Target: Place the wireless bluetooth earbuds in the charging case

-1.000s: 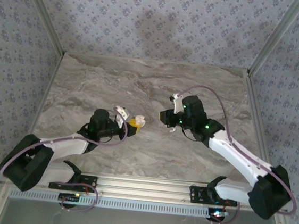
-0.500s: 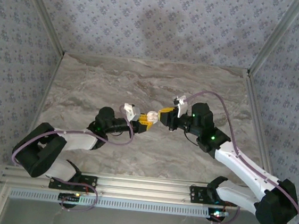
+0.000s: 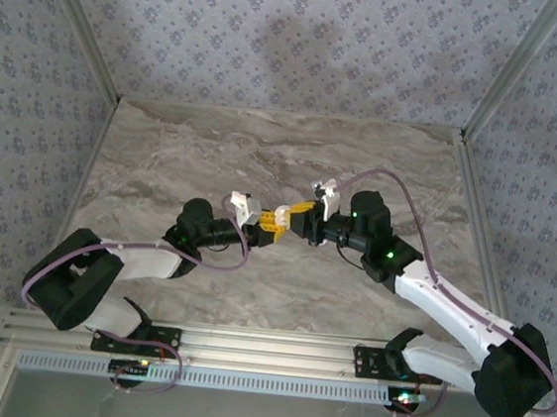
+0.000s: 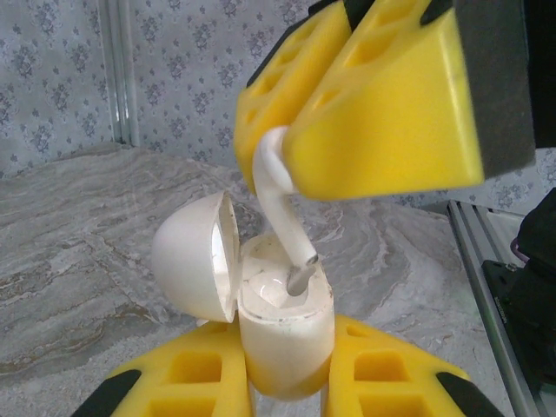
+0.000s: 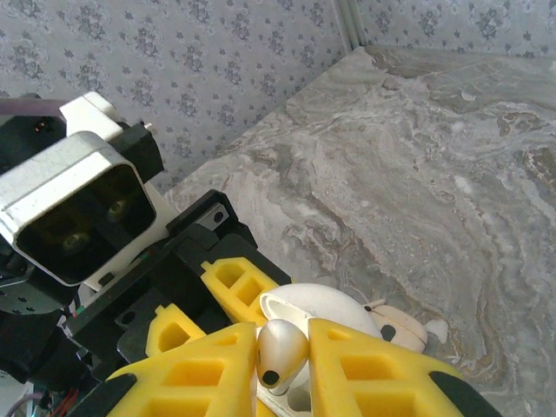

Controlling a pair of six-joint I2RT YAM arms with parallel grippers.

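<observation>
- In the left wrist view the head of the earbud point(image 4: 280, 208) is hidden between the yellow fingers of the right gripper point(image 4: 280, 152). We see its white stem alone.
- In the right wrist view a small beige piece point(image 5: 398, 326) with a dark spot lies just beside the charging case point(image 5: 317, 304). We cannot tell what it is.
- From above, the charging case and earbud are too small to make out between the meeting fingertips.
- The left gripper point(image 4: 287, 378) is clamped on the lower body of the charging case and holds it upright above the middle of the counter point(image 3: 195, 150).
- The charging case is cream-white and rounded. Its domed lid point(image 4: 195, 256) is hinged open to one side.
- The right gripper is clamped on the earbud. The grey stem tip points down into the open mouth of the charging case, but we cannot tell whether it touches inside.
- The counter is grey-veined marble. Floral-patterned walls point(image 3: 276, 39) enclose three of its edges, and an aluminium rail point(image 3: 263, 351) runs along the near edge.
</observation>
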